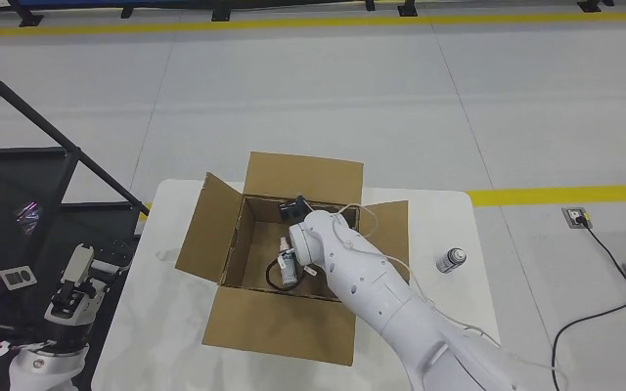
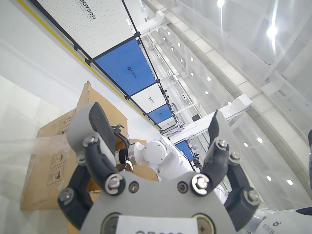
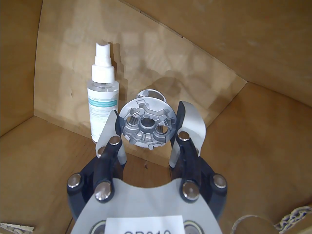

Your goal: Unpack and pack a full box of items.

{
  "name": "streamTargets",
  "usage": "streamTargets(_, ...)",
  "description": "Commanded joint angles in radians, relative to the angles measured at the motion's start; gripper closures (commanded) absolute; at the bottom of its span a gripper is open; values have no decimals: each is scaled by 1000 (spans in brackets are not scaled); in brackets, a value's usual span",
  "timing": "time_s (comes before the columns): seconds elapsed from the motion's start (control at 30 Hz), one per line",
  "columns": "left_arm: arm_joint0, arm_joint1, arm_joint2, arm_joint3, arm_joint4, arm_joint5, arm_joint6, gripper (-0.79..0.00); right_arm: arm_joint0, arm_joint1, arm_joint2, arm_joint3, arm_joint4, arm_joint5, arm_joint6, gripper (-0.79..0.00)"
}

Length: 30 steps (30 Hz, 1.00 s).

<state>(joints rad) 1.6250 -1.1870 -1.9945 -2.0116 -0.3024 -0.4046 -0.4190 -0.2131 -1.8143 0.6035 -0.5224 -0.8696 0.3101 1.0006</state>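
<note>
So the right gripper is down inside the box, and its two fingers are about half open around the rim of a metal spool, not gripping it. The spool sits deep in the box, close to where the floor meets a wall. It's a two-flange part. Its long axis runs hub to hub and points pretty much straight back up at the wrist, so the near flange faces the camera and the second flange peeks out behind it. Just beside it, nearly touching one finger, is a spray bottle. Its base is at the same crease and its nozzle points away from the gripper, but I can't tell for sure whether it's lying flat or standing. My worry is a grip there. Two narrow pads on a thin, round, smooth metal edge means the spool could pivot or squirt out once its weight hangs on them. A lift that drifts sideways could also clip the bottle or snag a box flap. The left gripper is well outside the box, spread wide and empty, aimed up at the ceiling. A small silver can stands on the table off the box's right flap.
</note>
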Motion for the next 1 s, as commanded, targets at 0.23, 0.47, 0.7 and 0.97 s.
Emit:
streamTargets(0.23,0,0,0,0,0,0,0,-785,23,-31,3,51,0,5,-14,-594)
streamTargets(0.47,0,0,0,0,0,0,0,-785,31,-26,47,36,18,11,-68,-622)
streamTargets(0.7,0,0,0,0,0,0,0,-785,-41,48,149,-197,-35,31,-128,-637)
streamTargets(0.97,0,0,0,0,0,0,0,-785,-492,221,409,-1065,-474,139,73,-696)
